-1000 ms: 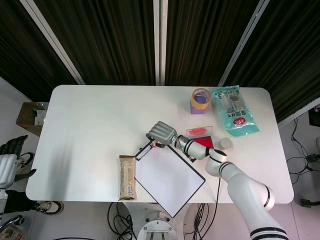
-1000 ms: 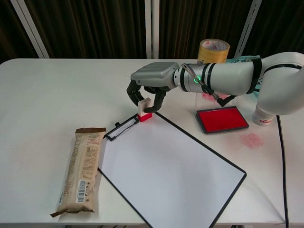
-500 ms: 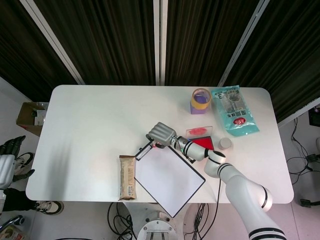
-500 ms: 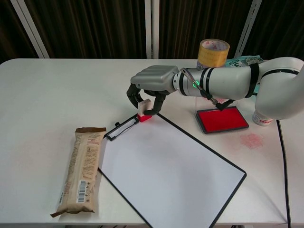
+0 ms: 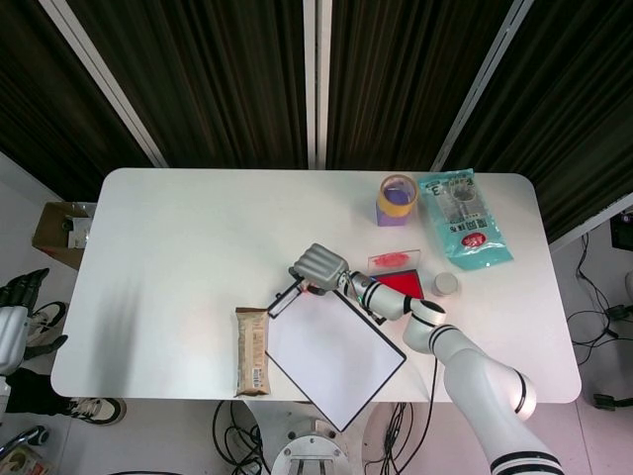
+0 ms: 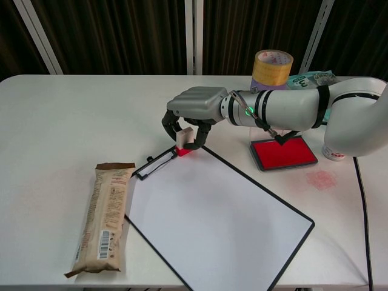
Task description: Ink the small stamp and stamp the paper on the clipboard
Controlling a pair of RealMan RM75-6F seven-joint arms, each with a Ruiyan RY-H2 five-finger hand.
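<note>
Spanning the scene, a white table (image 6: 73,115) fronts dark curtains (image 6: 109,36). Right hand (image 6: 193,108) fingers curl around the small stamp (image 6: 185,140) at the clipboard (image 6: 242,209) corner; left hand (image 5: 12,327), off-table, grip indeterminate.

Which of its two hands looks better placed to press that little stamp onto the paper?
The right hand: it holds the small stamp by the clipboard clip. The left hand hangs off the table's far left.

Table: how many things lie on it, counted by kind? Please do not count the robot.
Stamp: 1
Ink pad: 1
Clipboard with paper: 1
Snack bar: 1
Tape roll: 1
Plastic bag: 1
Small white bottle: 1
Clear lid with red smear: 1
Purple box: 1
Total: 9
</note>
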